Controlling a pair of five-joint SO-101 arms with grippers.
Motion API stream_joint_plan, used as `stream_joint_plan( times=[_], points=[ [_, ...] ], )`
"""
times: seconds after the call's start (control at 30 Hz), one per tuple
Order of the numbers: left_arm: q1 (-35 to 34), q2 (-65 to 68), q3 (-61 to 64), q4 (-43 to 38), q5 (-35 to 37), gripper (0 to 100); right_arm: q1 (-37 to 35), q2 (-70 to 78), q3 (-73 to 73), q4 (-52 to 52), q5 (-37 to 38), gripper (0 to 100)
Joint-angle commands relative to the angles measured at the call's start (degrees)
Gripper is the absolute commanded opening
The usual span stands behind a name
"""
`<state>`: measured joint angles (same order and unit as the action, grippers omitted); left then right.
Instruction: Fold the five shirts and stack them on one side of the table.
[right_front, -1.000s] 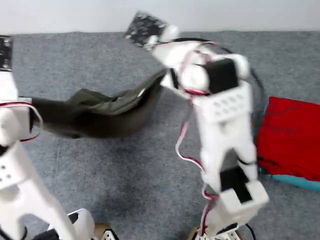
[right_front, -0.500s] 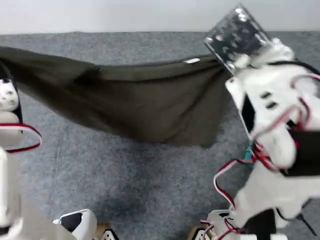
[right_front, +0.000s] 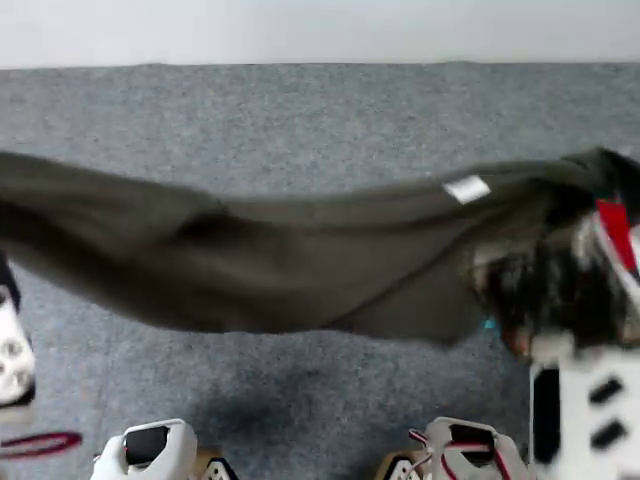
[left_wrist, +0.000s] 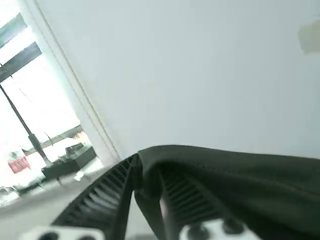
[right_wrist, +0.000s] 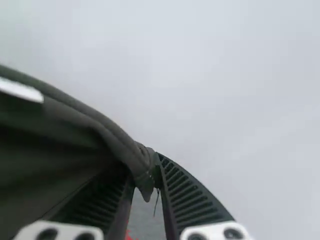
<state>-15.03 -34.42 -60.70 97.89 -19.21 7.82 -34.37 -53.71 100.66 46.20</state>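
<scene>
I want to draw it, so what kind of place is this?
Probably an indoor robot workroom: a grey carpeted table, a plain white wall behind, a bright window, and a dark shirt held stretched between the left gripper and right gripper.

The dark shirt (right_front: 300, 270) has been lifted higher and stretched out wide.

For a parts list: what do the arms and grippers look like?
The left arm and right arm are white plastic with red cables; the right shows black blocks. The left gripper and right gripper have black ribbed fingers on white mounts.
</scene>
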Motion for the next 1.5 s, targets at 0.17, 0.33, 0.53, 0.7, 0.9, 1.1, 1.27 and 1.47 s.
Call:
stream_joint_plan(
  times=[0.17, 0.33, 0.53, 0.7, 0.9, 1.1, 1.27, 1.47],
  points=[
    [-0.18, 0.88, -3.47, 1.23, -3.78, 1, 4.00, -1.27, 2.90, 1.71, 0.88, 1.2],
    [0.00, 1.41, 11.47, -2.55, -3.87, 1, 3.91, 3.47, 11.25, 0.84, 0.88, 1.2],
    [0.97, 7.12, 37.49, -14.24, -3.60, 1, -0.22, 14.29, 20.31, -2.86, 0.53, 1.2],
    [4.48, 14.51, 48.31, -28.75, -3.78, 1, -1.71, 24.48, 24.35, -14.46, -1.05, 1.2],
    [5.19, 28.48, 46.90, -39.82, -3.60, 0, -1.80, 36.09, 24.35, -27.47, -1.49, 1.2],
    [4.92, 42.64, 35.47, -42.46, -3.87, 0, -2.68, 44.70, 24.26, -40.13, -1.14, 1.2],
    [4.92, 55.47, 20.26, -42.11, -3.87, 0, -4.62, 49.98, 24.26, -50.86, -1.14, 1.2],
    [5.19, 66.99, -1.45, -32.79, -3.87, 0, -7.25, 51.91, 24.26, -58.59, -1.14, 1.2]
  ],
)
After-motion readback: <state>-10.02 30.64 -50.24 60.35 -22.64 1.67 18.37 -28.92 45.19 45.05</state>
